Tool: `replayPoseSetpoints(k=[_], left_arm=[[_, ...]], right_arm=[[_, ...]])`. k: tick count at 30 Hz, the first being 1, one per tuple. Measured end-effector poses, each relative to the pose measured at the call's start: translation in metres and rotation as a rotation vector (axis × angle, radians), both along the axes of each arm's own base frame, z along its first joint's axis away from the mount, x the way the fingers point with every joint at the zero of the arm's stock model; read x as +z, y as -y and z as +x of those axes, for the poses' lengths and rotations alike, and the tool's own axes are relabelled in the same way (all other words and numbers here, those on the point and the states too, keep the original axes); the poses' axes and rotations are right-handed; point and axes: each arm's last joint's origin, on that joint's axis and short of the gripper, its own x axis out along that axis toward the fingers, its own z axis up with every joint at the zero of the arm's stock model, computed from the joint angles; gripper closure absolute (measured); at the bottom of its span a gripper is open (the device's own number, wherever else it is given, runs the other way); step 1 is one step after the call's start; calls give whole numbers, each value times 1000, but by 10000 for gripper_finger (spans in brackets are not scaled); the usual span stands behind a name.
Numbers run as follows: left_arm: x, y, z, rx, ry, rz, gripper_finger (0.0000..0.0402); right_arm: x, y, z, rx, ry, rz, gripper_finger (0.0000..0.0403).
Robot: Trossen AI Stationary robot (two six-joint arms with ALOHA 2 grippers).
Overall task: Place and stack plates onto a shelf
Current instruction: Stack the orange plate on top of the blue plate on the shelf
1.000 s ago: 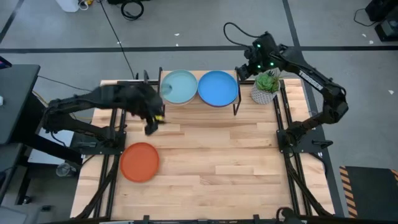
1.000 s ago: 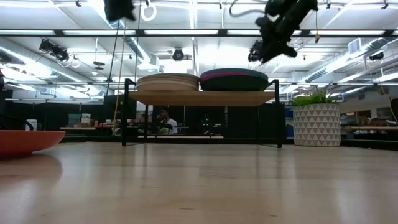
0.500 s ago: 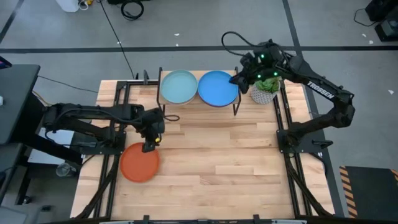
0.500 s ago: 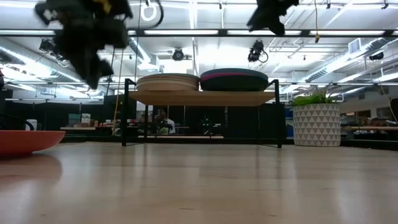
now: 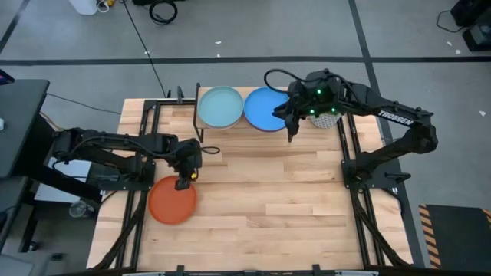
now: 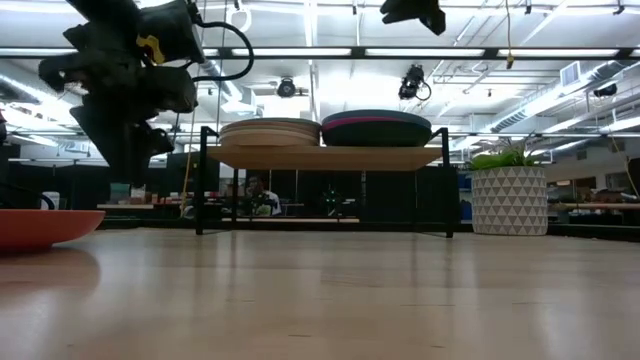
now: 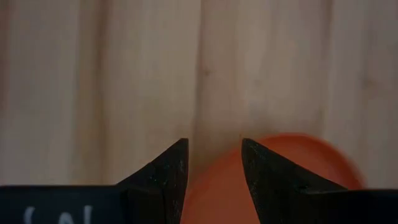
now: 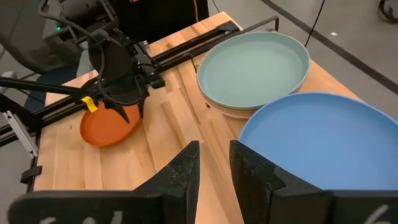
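Since the earlier frames, the left gripper has swung down from beside the shelf to hang over the far rim of the orange plate, while the right gripper has drawn back from the potted plant to the near edge of the bright blue plate. The orange plate lies flat and alone on the slatted wooden surface, at about eight o'clock from the surface's centre, well apart from the shelf at twelve o'clock. The left wrist view shows the left jaws released, with a gap between them, straddling the plate's rim above it and not yet touching. The right jaws are also parted and hold nothing. On the shelf, the light blue plate tops the stack at the shelf's nine o'clock end and the bright blue plate tops the one at its three o'clock end; the low view shows several plates under each, the lower colours being hard to tell. The plates are round, shallow and matte, with a low upturned rim. Judged from this, the orange plate is probably stiff and fairly light, smooth enough to slip in a loose pinch. The raised rim is the only part the jaws can close on, one finger inside and one outside. Held by one edge, it would tend to droop, so a firm grip seems called for.
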Motion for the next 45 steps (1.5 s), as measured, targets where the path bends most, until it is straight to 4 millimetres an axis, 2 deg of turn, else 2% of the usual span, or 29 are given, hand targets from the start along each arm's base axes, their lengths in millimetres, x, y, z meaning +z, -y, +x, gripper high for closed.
replayPoseSetpoints(k=[7,12,17,21,26,30,34,38,45], left_arm=[[5,16,1,117,-55,-131,251],[15,40,5,236,-102,-227,260],[16,68,-1,362,-186,-289,260],[15,96,-11,395,-202,-259,260],[15,131,-29,307,-113,-133,260],[16,148,-43,243,3,-31,260],[18,161,-47,230,103,-25,260],[8,176,-45,196,125,-8,260],[-28,194,-45,188,-21,73,260]], right_arm=[[2,-9,4,-12,16,-36,309],[3,-8,4,-27,21,-45,309],[3,-8,4,-30,20,-47,309],[3,-8,4,-30,20,-46,309],[2,-8,4,-41,24,-26,309],[2,-10,4,-38,25,-21,309],[2,-13,5,-29,28,-9,309],[2,-18,6,-13,28,-7,309],[2,-21,7,1,28,-7,309]])
